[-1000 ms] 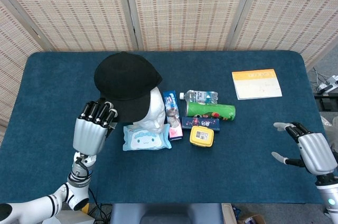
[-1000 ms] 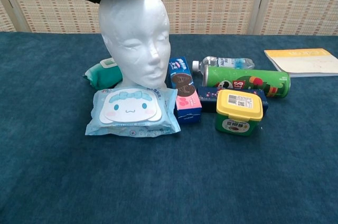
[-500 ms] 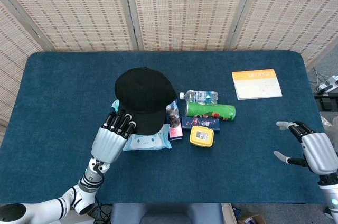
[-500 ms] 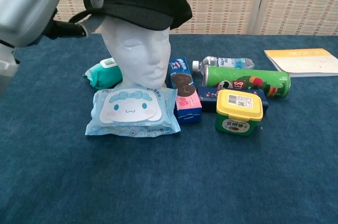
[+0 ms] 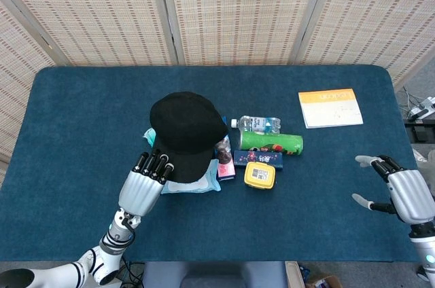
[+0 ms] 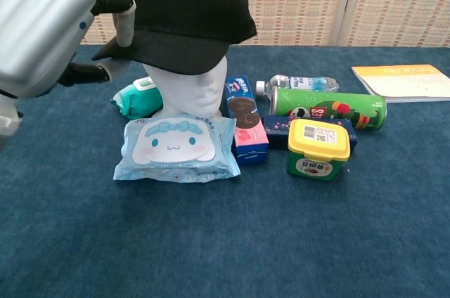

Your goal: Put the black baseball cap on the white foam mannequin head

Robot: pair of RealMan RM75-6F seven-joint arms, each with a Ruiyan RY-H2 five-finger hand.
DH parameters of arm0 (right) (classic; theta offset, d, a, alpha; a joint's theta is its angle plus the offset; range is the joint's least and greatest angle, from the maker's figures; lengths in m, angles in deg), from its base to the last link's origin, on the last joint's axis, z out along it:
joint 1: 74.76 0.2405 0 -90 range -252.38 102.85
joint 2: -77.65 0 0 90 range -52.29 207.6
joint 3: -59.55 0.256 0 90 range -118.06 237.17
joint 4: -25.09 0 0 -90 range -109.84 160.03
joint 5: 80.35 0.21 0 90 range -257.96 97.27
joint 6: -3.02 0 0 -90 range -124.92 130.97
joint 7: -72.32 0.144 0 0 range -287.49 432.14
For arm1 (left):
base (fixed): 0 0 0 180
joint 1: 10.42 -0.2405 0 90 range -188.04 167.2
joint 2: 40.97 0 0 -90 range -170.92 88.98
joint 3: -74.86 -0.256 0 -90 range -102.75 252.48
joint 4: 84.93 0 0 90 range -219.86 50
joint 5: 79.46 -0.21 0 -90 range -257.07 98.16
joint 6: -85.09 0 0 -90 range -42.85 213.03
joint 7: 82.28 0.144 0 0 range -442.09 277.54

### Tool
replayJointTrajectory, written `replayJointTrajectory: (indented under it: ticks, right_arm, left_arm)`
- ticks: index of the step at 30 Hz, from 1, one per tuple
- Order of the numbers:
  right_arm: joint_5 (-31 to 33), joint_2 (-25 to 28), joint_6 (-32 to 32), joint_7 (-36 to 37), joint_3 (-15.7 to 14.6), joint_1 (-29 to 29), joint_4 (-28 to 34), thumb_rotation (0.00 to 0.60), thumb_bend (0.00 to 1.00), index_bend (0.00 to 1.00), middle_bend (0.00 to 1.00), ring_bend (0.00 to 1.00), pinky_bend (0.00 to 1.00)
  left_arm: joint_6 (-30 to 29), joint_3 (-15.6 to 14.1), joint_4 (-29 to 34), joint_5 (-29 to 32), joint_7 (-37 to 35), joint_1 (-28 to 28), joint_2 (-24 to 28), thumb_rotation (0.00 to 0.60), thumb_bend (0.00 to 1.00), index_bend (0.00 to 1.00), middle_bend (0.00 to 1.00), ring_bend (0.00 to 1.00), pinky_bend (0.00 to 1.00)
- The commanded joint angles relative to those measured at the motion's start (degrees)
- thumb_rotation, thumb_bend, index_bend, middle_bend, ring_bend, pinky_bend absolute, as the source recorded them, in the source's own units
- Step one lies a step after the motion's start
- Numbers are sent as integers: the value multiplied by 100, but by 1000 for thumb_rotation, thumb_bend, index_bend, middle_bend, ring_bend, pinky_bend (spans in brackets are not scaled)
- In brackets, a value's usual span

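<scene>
Now cap [image 6: 186,13] on mannequin head [image 6: 197,91], left hand [image 6: 49,24] gripping brim.

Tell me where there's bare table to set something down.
Bare cloth lies between the green can and the orange booklet, across the far strip behind the black cap, and on the near side between the left hand and right hand. It is crowded around the mannequin head: wipes pack, boxes, bottle, yellow tub.
</scene>
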Motion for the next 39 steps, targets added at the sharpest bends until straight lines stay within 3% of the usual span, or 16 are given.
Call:
replayJointTrajectory:
  ticks: [1, 8, 16, 26, 33, 39]
  right_arm:
    - [1, 1, 0, -6, 1, -1, 4, 600, 0, 290, 389, 293, 617]
    - [0, -3, 7, -24, 1, 0, 10, 600, 0, 290, 389, 293, 617]
    - [9, -19, 36, -83, 2, 10, 23, 600, 0, 290, 389, 293, 616]
    - [28, -52, 81, -196, 2, 25, 43, 600, 0, 290, 389, 293, 617]
    - [57, -84, 100, -291, 10, 28, 57, 600, 0, 290, 389, 293, 616]
    - [117, -158, 198, -496, 17, 63, 79, 600, 0, 290, 389, 293, 616]
  left_arm:
    - [3, -52, -4, -8, 36, -58, 5, 600, 513, 459, 524, 360, 478]
    - [42, -120, 112, 105, 149, -274, 85, 600, 458, 279, 512, 351, 478]
    - [80, -171, 261, 259, 217, -527, 245, 600, 258, 209, 464, 333, 478]
    - [128, -112, 523, 822, 272, -1027, 604, 600, 222, 152, 356, 268, 434]
    - [-99, -11, 368, 1287, -349, -1487, 895, 600, 222, 159, 353, 266, 427]
    - [-131, 6, 345, 1788, -986, -1962, 1224, 600, 222, 272, 353, 266, 424]
